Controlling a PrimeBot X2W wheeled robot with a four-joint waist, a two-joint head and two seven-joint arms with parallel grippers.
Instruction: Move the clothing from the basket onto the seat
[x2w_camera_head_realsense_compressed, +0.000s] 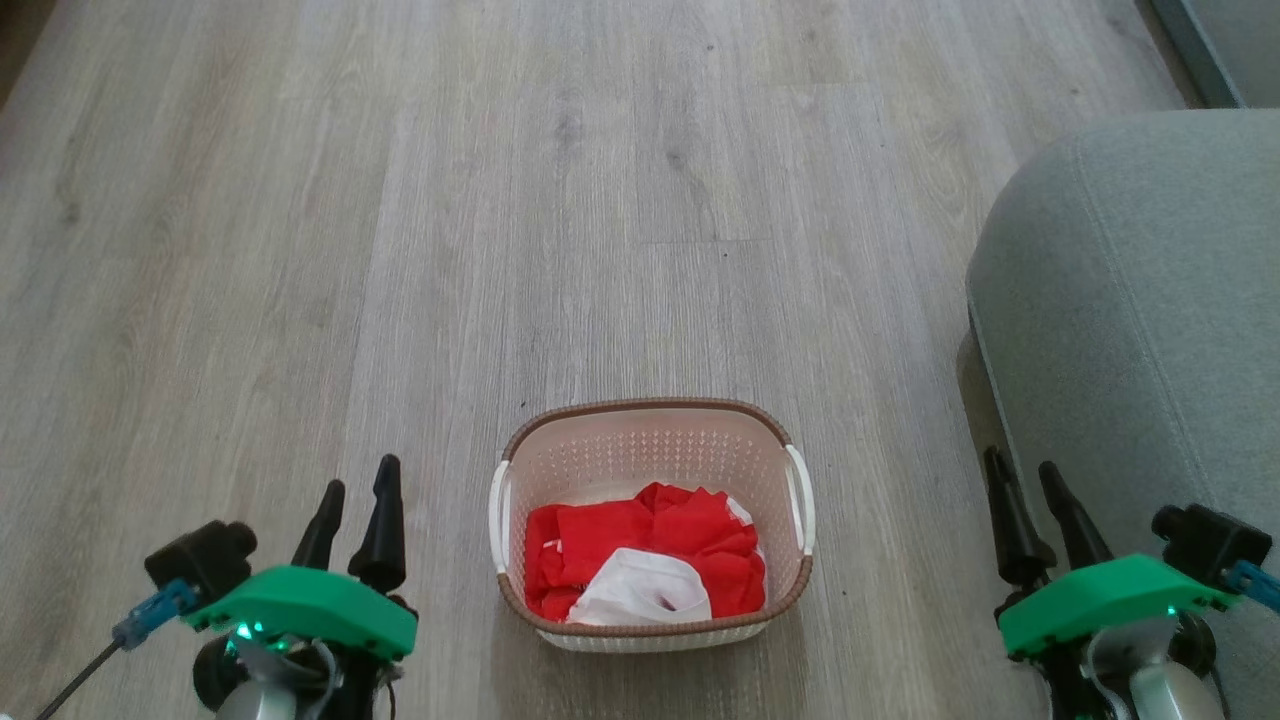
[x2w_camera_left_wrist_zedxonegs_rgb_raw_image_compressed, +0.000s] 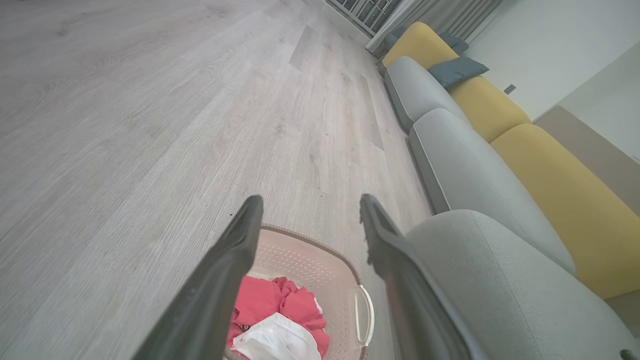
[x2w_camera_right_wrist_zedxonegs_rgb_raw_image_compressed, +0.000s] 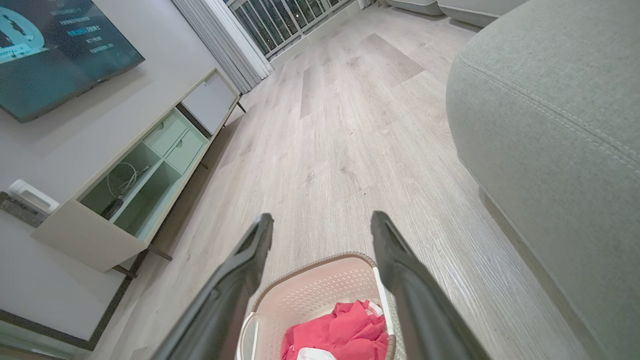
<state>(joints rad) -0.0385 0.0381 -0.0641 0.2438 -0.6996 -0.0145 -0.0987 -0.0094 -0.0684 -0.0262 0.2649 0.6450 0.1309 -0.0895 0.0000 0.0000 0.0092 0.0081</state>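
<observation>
1. Basket (x2w_camera_head_realsense_compressed: 651, 440) on the wooden floor (x2w_camera_head_realsense_compressed: 500, 200), holding the clothing (x2w_camera_head_realsense_compressed: 650, 555) (red, with a white part).
2. Seat (x2w_camera_head_realsense_compressed: 1150, 300), just right of the basket.
3. Left gripper (x2w_camera_head_realsense_compressed: 355, 495): fingers spread wide, empty.
4. Right gripper (x2w_camera_head_realsense_compressed: 1025, 480): likewise parted, nothing held, beside the seat's edge.

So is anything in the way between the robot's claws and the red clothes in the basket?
Nothing visible. The red clothing lies uncovered in the open-topped basket, between the open left gripper and right gripper; only the basket's walls ring it. Just wooden floor lies between the basket and the grey-green seat.
</observation>
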